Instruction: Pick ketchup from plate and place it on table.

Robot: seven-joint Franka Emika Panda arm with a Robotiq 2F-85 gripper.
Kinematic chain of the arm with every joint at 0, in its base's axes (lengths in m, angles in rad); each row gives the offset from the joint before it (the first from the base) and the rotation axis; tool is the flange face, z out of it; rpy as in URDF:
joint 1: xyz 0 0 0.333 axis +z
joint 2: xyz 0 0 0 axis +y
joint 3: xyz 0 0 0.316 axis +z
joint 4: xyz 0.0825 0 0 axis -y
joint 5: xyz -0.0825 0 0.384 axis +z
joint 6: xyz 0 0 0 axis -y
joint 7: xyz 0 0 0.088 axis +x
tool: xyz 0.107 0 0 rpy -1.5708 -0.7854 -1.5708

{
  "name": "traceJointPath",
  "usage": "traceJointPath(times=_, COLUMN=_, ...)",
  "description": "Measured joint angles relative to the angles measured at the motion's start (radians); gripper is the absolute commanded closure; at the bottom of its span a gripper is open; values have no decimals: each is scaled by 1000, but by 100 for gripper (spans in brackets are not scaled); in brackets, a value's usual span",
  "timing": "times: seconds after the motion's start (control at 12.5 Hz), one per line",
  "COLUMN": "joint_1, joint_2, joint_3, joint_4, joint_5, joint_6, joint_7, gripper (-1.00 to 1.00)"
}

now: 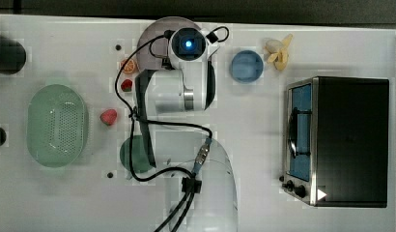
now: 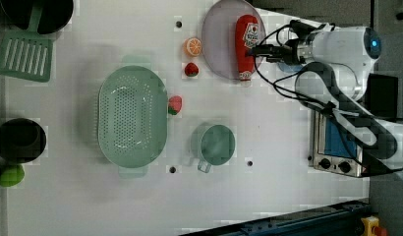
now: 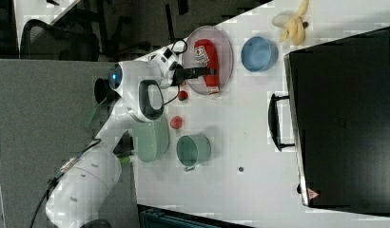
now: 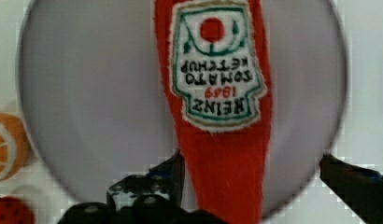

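The ketchup (image 4: 217, 93), a red plush bottle with a white label, lies flat on the greyish-lilac plate (image 4: 87, 93). My gripper (image 4: 255, 175) is open, one finger on each side of the bottle's narrower end and just above it, holding nothing. In the left view the ketchup (image 2: 246, 44) lies on the plate (image 2: 220, 39) near the white table's (image 2: 91, 206) far edge, with the gripper (image 2: 256, 50) over its middle. In the right view the gripper (image 3: 202, 72) hangs over the ketchup (image 3: 205, 57) on the plate (image 3: 226, 52). In the top view my hand hides the bottle.
Beside the plate lie an orange slice (image 2: 193, 46) and a strawberry (image 2: 191, 69); another strawberry (image 2: 175, 104) lies by the green basket (image 2: 132, 116). A green mug (image 2: 216, 144), a blue bowl (image 1: 246, 66), a banana (image 1: 279, 52) and a toaster oven (image 1: 341, 140) also stand on the table.
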Motion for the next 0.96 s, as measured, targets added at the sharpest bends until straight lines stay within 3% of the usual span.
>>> traceJointPath(times=0.32, joint_1=10, joint_2=60, joint_3=6, joint_4=3, joint_5=-36, joint_6=63, joint_7=-9, gripper=-100)
traceJointPath(times=0.4, joint_1=10, joint_2=68, joint_3=11, joint_4=2, joint_5=-33, joint_6=72, joint_7=-9, gripper=-92)
traceJointPath(times=0.64, joint_1=13, joint_2=94, joint_3=7, joint_4=9, joint_5=-32, joint_6=89, joint_7=-9, gripper=-21)
traceJointPath(times=0.96, joint_1=9, joint_2=100, joint_3=13, joint_4=25, joint_5=-33, joint_6=98, joint_7=-11, gripper=-20)
